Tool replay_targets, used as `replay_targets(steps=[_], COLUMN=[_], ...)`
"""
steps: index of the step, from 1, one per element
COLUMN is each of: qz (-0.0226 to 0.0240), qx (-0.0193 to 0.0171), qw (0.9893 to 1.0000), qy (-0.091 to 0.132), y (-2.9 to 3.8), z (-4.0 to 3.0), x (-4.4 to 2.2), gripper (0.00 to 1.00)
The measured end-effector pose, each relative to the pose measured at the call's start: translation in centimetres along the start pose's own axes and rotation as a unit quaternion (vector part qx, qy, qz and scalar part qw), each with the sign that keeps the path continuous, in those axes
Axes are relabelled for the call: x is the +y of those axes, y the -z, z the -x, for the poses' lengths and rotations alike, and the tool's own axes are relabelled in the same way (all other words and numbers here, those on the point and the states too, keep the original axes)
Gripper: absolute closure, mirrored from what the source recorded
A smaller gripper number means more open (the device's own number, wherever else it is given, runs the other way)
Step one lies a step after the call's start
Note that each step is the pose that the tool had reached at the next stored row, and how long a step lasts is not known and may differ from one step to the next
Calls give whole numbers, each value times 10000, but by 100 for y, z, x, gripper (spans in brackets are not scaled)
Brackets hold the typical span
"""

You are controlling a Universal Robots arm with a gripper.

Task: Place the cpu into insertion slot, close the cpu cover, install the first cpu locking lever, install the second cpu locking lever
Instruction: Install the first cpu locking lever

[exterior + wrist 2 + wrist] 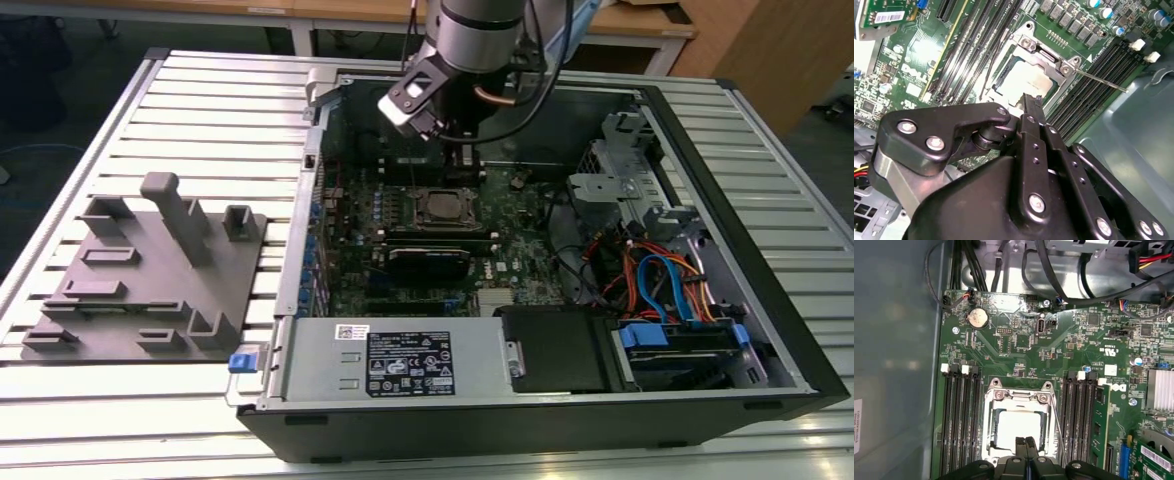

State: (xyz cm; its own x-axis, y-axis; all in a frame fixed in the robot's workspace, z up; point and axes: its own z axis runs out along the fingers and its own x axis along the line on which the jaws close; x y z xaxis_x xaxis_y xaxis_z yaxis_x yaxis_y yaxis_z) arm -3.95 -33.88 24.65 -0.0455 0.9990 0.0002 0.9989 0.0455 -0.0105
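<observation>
The cpu (1016,427) lies in the insertion slot (441,208) on the green board, its dull silver top showing through the window of the cpu cover (1017,396), which lies flat over it. In the second wrist view the cpu (1021,80) sits under the cover (1046,56). My gripper (1026,446) is shut with nothing between its fingers, its tip (1031,101) just over the socket's edge. One thin locking lever (1058,425) runs along the socket's side. In the second wrist view a lever rod (1101,81) sticks out past the frame.
Black memory slots (960,420) flank the socket on both sides. A green card (1100,425) stands beside one bank. Cables (654,275) and a drive cage fill the case at the exterior view's right. A grey fixture (147,270) sits on the table at the exterior view's left.
</observation>
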Motion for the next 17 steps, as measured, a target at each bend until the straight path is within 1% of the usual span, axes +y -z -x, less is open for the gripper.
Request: replay_targets(steps=[2,13,15,17], qz=[0,0,0,0], qx=[-5,-9,-9,-10], qw=[10000,10000,10000,9999], qy=[0,6,40,135], y=[14,16,16,16], z=[0,0,0,0], x=[0,0,0,0], gripper=[89,89,89,89])
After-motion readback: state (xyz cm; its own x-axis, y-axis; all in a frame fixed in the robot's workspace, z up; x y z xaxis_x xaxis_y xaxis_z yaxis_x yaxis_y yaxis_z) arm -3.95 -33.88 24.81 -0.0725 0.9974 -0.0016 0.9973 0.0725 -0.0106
